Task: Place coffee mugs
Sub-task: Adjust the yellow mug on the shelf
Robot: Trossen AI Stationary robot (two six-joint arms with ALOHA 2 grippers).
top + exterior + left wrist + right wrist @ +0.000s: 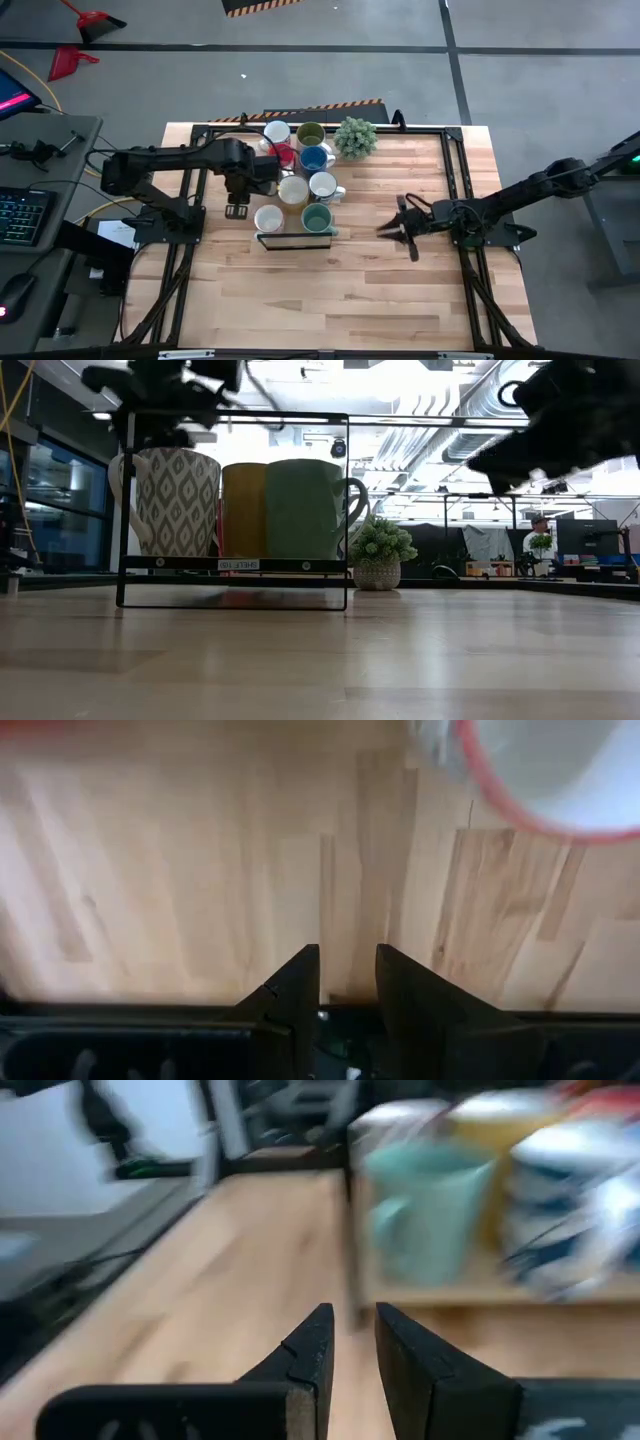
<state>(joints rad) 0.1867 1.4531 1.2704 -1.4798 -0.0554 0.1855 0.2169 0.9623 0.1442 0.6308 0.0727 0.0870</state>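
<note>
A small white label on the black wire rack (233, 564) carried small writing beginning with SHELF. Eight coffee mugs stood clustered on the wooden counter (400, 290) beside the potted plant (356, 137): a red mug (282, 155), blue mug (313, 159), olive mug (310, 134), teal mug (317, 217), a patterned white mug (175, 500) and other cream ones. The left gripper (238, 208) hovered just beside the patterned white mug, fingers (290, 995) nearly closed, empty. The right gripper (395, 228) hung near the teal mug, fingers (305, 1355) slightly parted, holding nothing
</note>
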